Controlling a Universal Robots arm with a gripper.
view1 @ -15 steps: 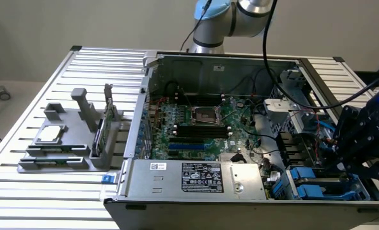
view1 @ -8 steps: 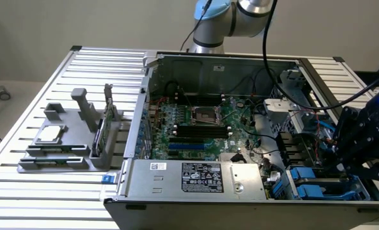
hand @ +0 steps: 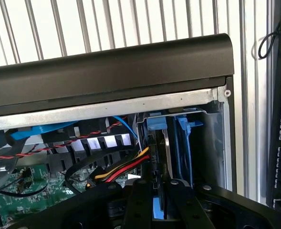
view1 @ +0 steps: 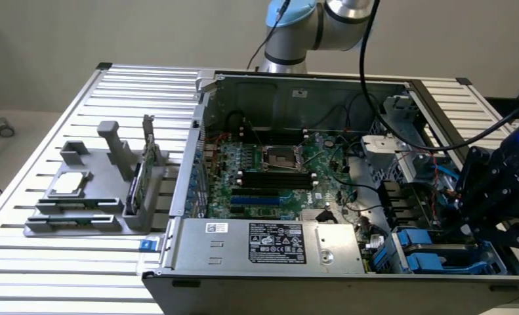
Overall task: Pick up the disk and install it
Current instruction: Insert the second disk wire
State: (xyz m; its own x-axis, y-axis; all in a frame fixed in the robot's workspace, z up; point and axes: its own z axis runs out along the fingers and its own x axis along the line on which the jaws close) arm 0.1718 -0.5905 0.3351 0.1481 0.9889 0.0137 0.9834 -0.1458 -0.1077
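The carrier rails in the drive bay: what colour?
Blue, showing best in the wrist view, where the rails stand in the bay.

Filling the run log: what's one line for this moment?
gripper: at drive bay, case front corner | disk: on edge between blue rails below gripper | computer case: open

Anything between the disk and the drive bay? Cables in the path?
Nothing clearly blocks it. The disk stands edge-on just ahead of the gripper, at the drive bay between blue rails. The yellow, red and black cable bundle reaches its side; whether it touches is unclear.
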